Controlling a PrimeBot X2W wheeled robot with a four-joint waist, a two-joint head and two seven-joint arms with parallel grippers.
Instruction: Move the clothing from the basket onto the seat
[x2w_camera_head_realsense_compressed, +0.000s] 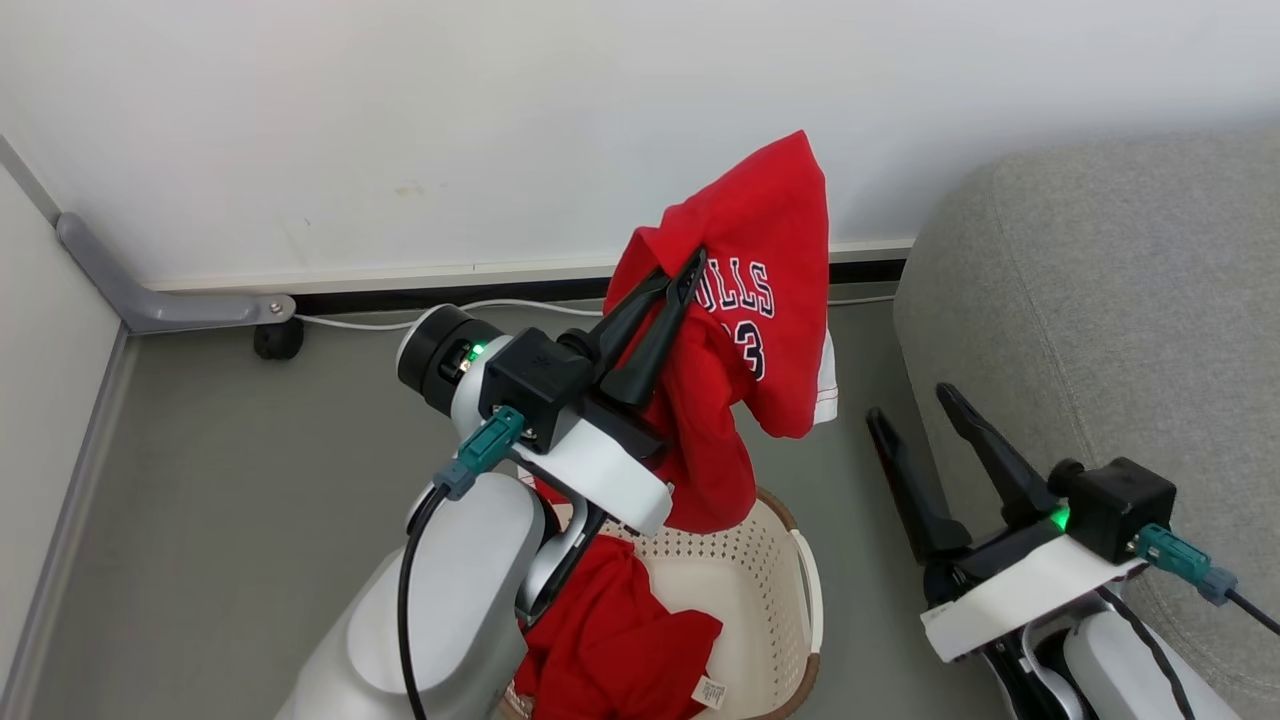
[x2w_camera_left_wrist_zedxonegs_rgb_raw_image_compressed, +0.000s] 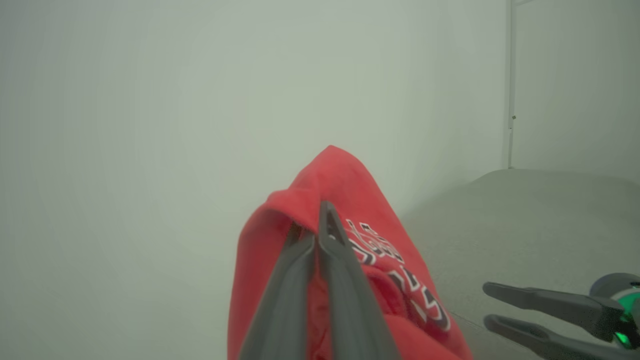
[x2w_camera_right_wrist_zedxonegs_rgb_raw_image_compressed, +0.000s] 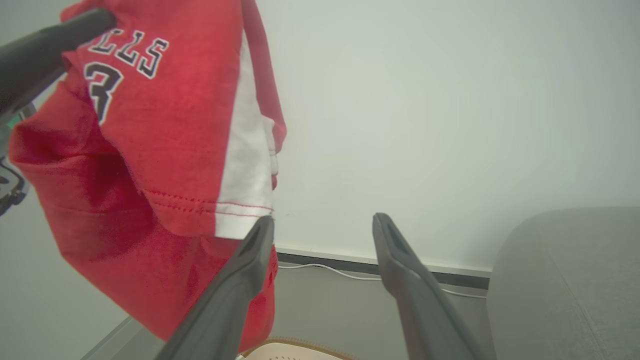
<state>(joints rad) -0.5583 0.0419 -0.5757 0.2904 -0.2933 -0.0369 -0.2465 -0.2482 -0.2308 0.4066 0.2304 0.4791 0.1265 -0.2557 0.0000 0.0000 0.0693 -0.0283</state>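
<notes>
Above the basket (x2w_camera_head_realsense_compressed: 745, 570), the left end effector (x2w_camera_head_realsense_compressed: 684, 268) is clenched on a fold of the lettered red garment (x2w_camera_head_realsense_compressed: 775, 290). The garment is raised high and drapes over both dark fingers. Its lowest fold hangs toward the basket's far rim, and whether it touches the rim cannot be told. White trim shows on the hem on the side away from the basket. Inside the basket, against its near wall, the second red garment (x2w_camera_head_realsense_compressed: 610, 640) lies crumpled with a small white tag showing.

To the right of the basket, the right end effector (x2w_camera_head_realsense_compressed: 910, 405) is released, its fingers spread wide and holding nothing. It is held up in the air, over the near left edge of the grey seat (x2w_camera_head_realsense_compressed: 1100, 280). The seat stands well to the basket's right and has no clothing on it. Beyond the basket, a white cable (x2w_camera_head_realsense_compressed: 400, 322) runs along the foot of the wall (x2w_camera_head_realsense_compressed: 500, 120).
</notes>
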